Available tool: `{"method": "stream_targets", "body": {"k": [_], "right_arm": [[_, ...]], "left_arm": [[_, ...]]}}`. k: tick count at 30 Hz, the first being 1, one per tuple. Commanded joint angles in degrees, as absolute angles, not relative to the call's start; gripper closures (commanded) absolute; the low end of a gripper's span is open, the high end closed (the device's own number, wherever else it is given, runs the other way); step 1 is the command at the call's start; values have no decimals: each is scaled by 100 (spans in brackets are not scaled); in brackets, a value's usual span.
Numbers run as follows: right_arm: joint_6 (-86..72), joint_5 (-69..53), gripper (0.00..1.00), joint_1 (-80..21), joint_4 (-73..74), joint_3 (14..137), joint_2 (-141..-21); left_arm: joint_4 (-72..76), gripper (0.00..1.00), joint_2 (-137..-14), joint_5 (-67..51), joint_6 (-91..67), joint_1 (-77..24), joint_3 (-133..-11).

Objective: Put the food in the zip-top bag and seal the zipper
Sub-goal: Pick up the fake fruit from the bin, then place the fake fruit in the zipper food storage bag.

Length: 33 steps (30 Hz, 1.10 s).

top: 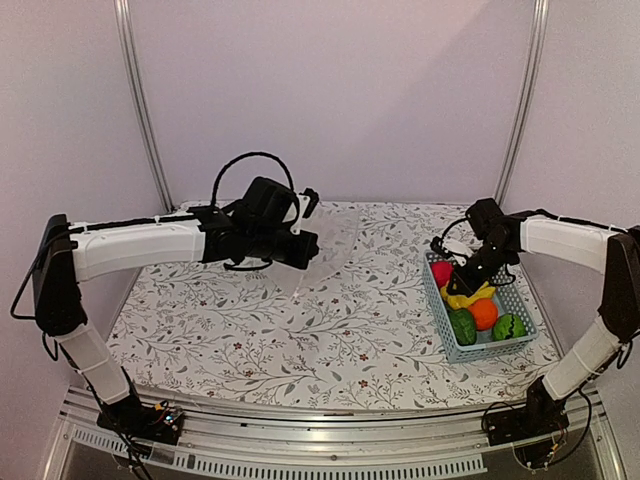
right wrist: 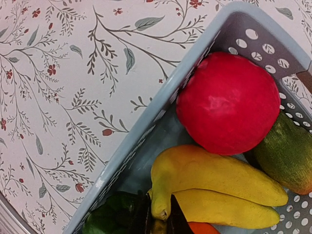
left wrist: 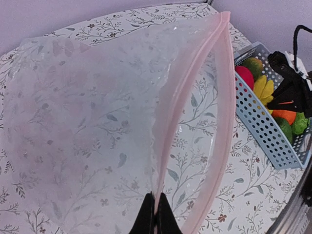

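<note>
Food items, all toy fruits, lie in a light blue perforated plastic basket, into which my right claw is lowered. This claw is closed on the stub end of the yellow toy bananas, one fingertip against each side of it. The bananas run away to the right of the claw. A round red apple sits ahead of the claw in the basket's corner, touching the bananas and the basket wall. A green-orange mango lies farther right, against the apple. A dark green piece lies just left of my left fingertip, and a sliver of the orange shows just right of the claw, under the bananas. The striped green ball lies at the basket's near end, behind the claw.

The clear crinkly zip-top bag spreads ahead and to the left of my left claw, well apart from the basket. Its pale pink zipper strip stands open: one side rises straight ahead from my fingertips, the other bows out to the right, and both meet at the far corner. My left claw is pressed together, pinching the near side of that strip. I cannot tell whether the bag rests on the white floral-print table cover or hangs above it.
</note>
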<state>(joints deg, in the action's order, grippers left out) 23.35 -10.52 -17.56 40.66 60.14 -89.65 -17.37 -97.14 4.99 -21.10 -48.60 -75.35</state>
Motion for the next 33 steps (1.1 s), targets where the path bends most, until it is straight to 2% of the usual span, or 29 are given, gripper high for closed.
{"method": "stream_targets", "body": {"k": [1, 6, 17, 24, 33], "right_arm": [[2336, -1098, 100, -1782, 4522, 6200, -8494], [2435, -1351, 100, -1773, 4975, 6550, -8000], [2744, -3756, 100, -1686, 5579, 7236, -7525], [3068, -5254, 100, -1688, 5458, 7771, -7174], [2530, -7007, 100, -1700, 4549, 8500, -7198]], "left_arm": [[-1591, 100, -9546, 241, -2102, -4812, -7539], [-1602, 100, -9615, 191, -2000, -4809, -7579], [-1516, 100, -9560, 59, -1696, -4801, -7628], [-1158, 100, -9621, -12, -1642, -4803, -7517], [-543, 100, -9542, -17, -2556, -4905, -7810]]}}
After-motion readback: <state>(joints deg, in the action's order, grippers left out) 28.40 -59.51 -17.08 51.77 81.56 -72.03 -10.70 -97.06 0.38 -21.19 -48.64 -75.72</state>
